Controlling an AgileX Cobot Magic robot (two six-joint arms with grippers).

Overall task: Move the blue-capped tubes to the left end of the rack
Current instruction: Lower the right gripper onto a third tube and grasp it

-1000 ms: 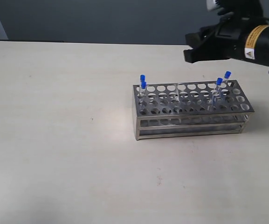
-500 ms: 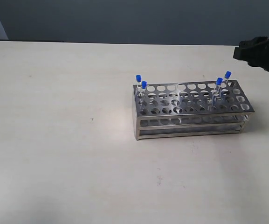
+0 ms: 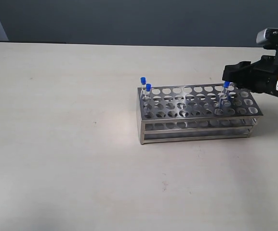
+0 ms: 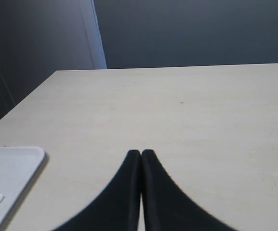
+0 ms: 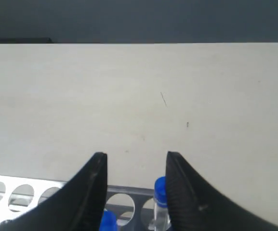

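Note:
The steel rack (image 3: 196, 126) stands right of the table's middle. Two blue-capped tubes (image 3: 142, 81) (image 3: 148, 87) stand in holes at its left end. A third blue-capped tube (image 3: 226, 85) stands near the right end, and the right arm covers the spot behind it. My right gripper (image 3: 227, 75) hangs open just behind that end. In the right wrist view the right gripper (image 5: 135, 159) has one blue cap (image 5: 160, 188) beside the inner face of one finger (image 5: 177, 178). A second cap (image 5: 108, 221) lies lower between the fingers. My left gripper (image 4: 141, 153) is shut on nothing over bare table.
A white tray (image 4: 8, 168) lies at the table's edge beside the left gripper. A dark wall stands behind the table. The left arm does not show in the exterior view.
The right arm swung from above the rack out to the right, then came down and back behind the rack's right end. It now covers the rearmost right tube.

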